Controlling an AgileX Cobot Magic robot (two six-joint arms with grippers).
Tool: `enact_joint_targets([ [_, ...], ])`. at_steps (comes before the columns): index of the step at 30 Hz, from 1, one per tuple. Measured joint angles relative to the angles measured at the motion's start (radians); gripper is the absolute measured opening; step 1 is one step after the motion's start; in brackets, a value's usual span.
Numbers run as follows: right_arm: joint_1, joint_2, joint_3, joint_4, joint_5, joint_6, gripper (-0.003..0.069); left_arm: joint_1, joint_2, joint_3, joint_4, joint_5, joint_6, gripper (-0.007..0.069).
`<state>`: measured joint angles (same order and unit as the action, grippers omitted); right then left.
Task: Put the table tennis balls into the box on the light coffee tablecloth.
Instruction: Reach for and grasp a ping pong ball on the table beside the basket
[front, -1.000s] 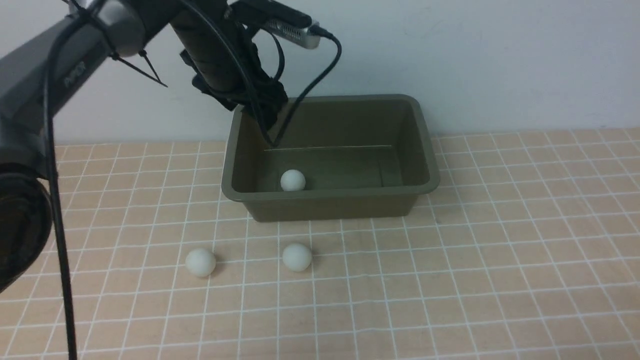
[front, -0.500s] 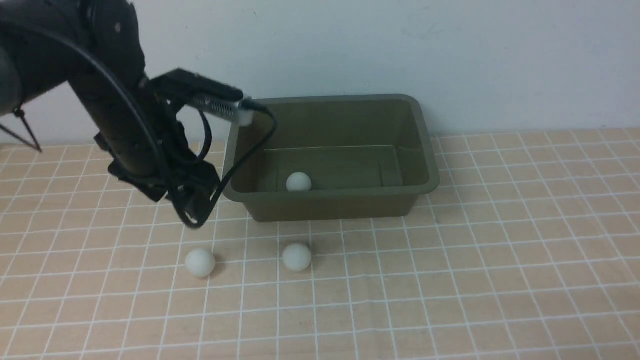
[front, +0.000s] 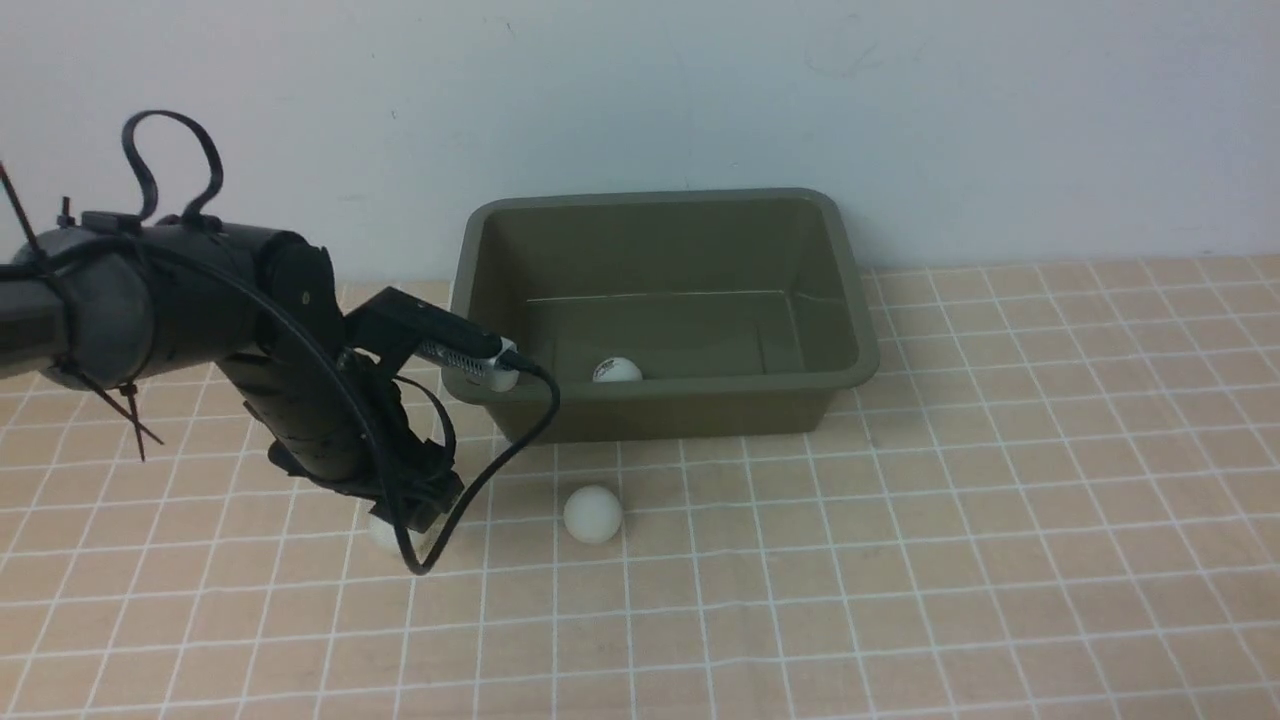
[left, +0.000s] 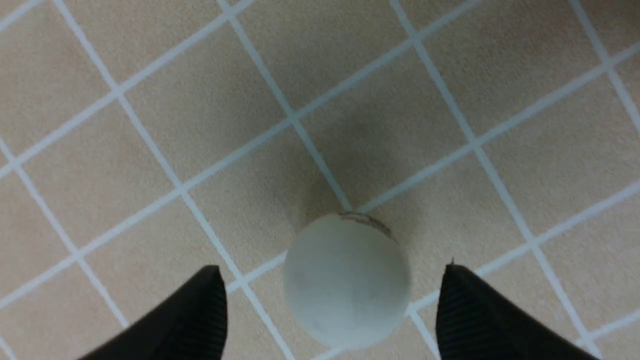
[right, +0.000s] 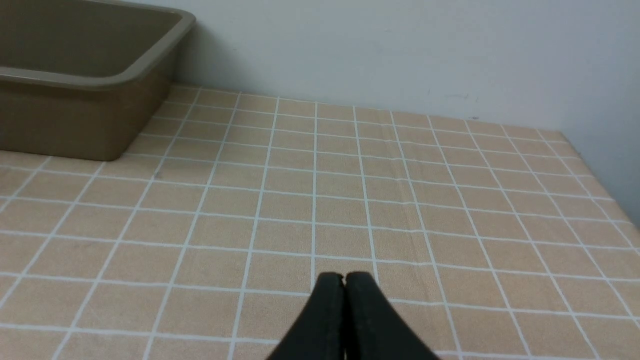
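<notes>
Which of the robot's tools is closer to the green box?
Left. The left tool is beside the box, on its left side; the right tool is well off to its right.

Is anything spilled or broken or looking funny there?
No, nothing looks odd. The box stands upright, one ball inside, and the tablecloth lies flat with nothing spilled.
</notes>
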<state>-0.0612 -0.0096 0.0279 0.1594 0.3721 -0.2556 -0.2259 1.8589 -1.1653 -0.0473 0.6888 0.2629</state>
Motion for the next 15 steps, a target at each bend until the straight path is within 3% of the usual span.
enact_joint_targets([
  [6,0.0,0.0,0.0,0.0,0.0,0.0,-0.0018,0.0,0.062,0.0,0.0,-0.036,0.0,0.0453],
  [8,0.0,0.0,0.0,0.0,0.0,0.0,-0.0018,0.0,0.068,0.0,0.0,-0.035,0.0,0.0407],
  [9,0.0,0.0,0.0,0.0,0.0,0.0,-0.0018,0.0,0.068,0.0,0.0,-0.025,0.0,0.033],
  [10,0.0,0.0,0.0,0.0,0.0,0.0,-0.0018,0.0,0.067,-0.001,0.0,-0.017,0.001,0.0314],
  [15,0.0,0.0,0.0,0.0,0.0,0.0,-0.0018,0.0,0.034,-0.084,0.016,0.198,0.012,0.032],
])
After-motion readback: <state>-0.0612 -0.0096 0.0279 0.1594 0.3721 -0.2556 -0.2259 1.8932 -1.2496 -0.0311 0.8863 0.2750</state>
